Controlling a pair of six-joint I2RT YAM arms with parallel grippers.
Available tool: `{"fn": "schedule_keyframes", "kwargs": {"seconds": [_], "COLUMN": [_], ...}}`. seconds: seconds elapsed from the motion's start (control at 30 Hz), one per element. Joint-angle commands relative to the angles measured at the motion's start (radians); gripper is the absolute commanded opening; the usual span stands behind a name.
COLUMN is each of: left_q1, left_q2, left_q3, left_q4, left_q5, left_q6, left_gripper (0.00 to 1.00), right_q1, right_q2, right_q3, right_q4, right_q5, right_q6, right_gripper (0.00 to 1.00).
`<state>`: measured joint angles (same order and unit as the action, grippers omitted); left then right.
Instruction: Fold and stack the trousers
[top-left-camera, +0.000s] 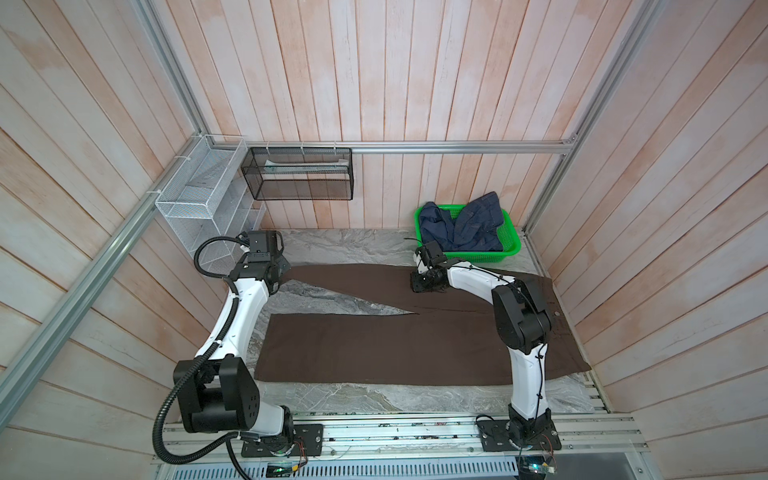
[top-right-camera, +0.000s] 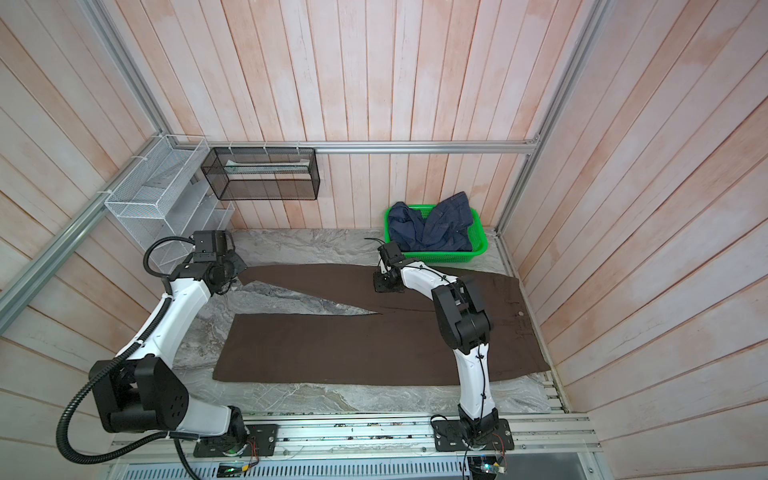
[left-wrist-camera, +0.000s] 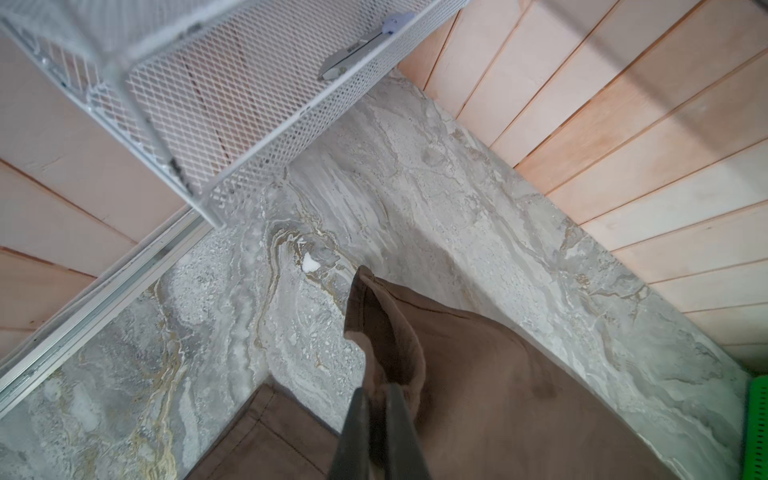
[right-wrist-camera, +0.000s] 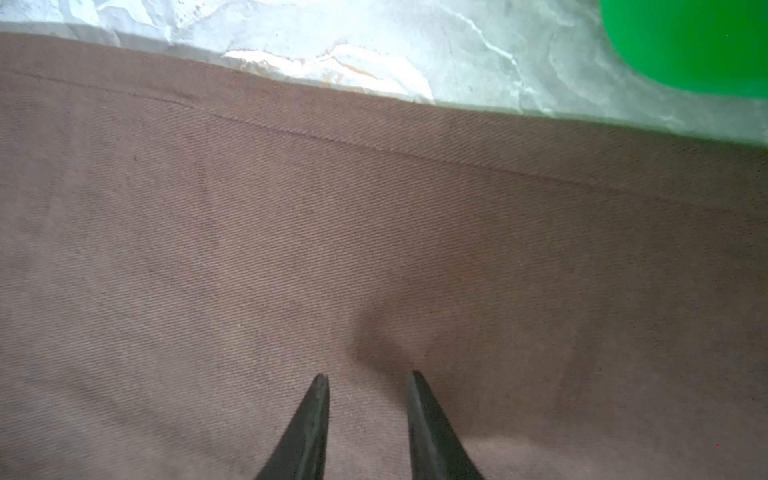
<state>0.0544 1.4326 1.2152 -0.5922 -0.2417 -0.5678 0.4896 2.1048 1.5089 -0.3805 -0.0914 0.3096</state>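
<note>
The dark brown trousers (top-left-camera: 374, 345) (top-right-camera: 332, 345) lie spread on the marble tabletop, waist to the right and both legs pointing left. The near leg lies flat. The far leg narrows toward its hem, where my left gripper (top-left-camera: 286, 269) (top-right-camera: 241, 271) holds it. In the left wrist view that gripper (left-wrist-camera: 379, 395) is shut on a bunched fold of the trousers (left-wrist-camera: 498, 374), raised well off the table. My right gripper (top-left-camera: 420, 286) (top-right-camera: 382, 286) stands tip-down on the far leg's upper part. Its jaws (right-wrist-camera: 369, 378) are open, with flat trousers cloth (right-wrist-camera: 332, 228) beneath them and nothing held.
A green basket (top-left-camera: 512, 249) (top-right-camera: 480, 249) holding a navy denim garment (top-left-camera: 461, 226) stands at the back right, just behind the right gripper. A white mesh rack (top-left-camera: 195, 195) and a black mesh basket (top-left-camera: 299, 178) hang at the back left. Wooden walls close in on three sides.
</note>
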Motion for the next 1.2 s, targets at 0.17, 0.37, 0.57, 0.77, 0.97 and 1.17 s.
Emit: {"fn": "schedule_keyframes", "kwargs": {"seconds": [0.17,0.37,0.57,0.77,0.97,1.17], "left_q1": [0.008,0.010,0.010,0.007,-0.055,-0.040], "left_q2": [-0.013,-0.015,0.014,0.256,0.408,0.558], "left_q3": [-0.189,-0.172,-0.074,0.072,0.120,0.140], "left_q4": [0.017,-0.012,-0.011,-0.013,0.018,-0.004], "left_q5": [0.000,0.016,0.028,0.116,0.203,0.152], "left_q6": [0.029,0.032,0.068,0.111,0.140,0.141], "left_gripper": [0.00,0.47,0.53,0.27,0.23,0.24], "right_q1": [0.001,0.001,0.000,0.001,-0.019,-0.087], "right_q2": [-0.039,-0.087,-0.124,-0.127,-0.169,-0.241], "right_q3": [-0.026,-0.054,-0.075,-0.069,-0.092,-0.155], "right_q4": [-0.034,-0.034,-0.031,-0.035,-0.027,-0.010], "right_q5": [-0.014,-0.011,-0.005,-0.012,-0.002,0.001], "right_q6": [-0.006,-0.006,0.000,0.003,0.014,0.026], "right_gripper": [0.33,0.33,0.33,0.33,0.33,0.34]}}
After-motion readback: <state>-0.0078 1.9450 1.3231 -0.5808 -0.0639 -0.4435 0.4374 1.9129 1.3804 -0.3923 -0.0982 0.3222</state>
